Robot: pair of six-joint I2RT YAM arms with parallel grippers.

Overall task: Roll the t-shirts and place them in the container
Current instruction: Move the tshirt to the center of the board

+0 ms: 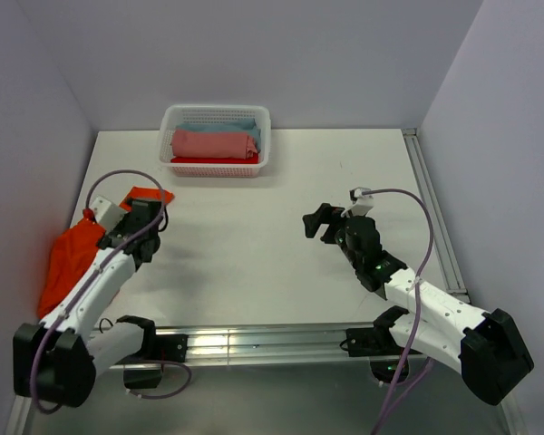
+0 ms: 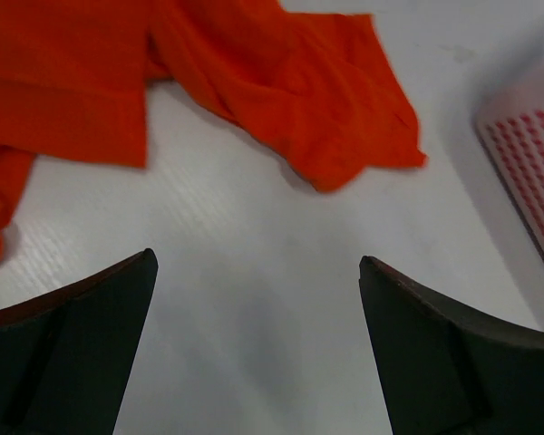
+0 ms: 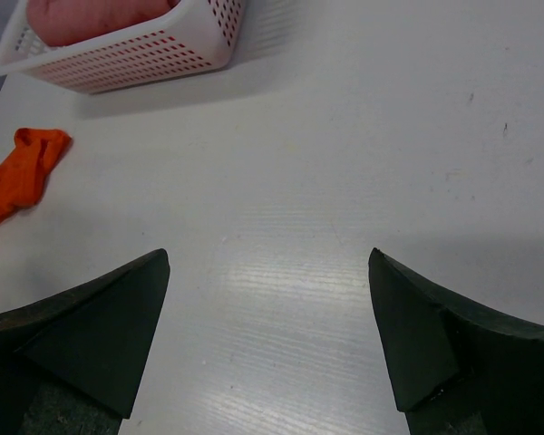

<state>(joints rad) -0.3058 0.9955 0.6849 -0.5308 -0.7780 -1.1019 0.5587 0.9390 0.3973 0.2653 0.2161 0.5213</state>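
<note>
Fingers (image 2: 82, 335) of your left gripper (image 2: 257, 272) spread wide, empty, near the orange t-shirt (image 2: 281, 91) at left edge of the table (image 1: 281, 254), your right gripper (image 3: 268, 263) likewise spread, salmon-pink roll (image 1: 214, 143), light blue roll (image 1: 243, 125), red roll (image 1: 213, 160) in the white lattice basket (image 1: 216, 110).

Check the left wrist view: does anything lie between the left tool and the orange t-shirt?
Nothing visible does. The left tool stands open, and only table surface shows between it and the orange t-shirt, which lies crumpled just ahead. The white basket sits off to the right, out of that path.
</note>
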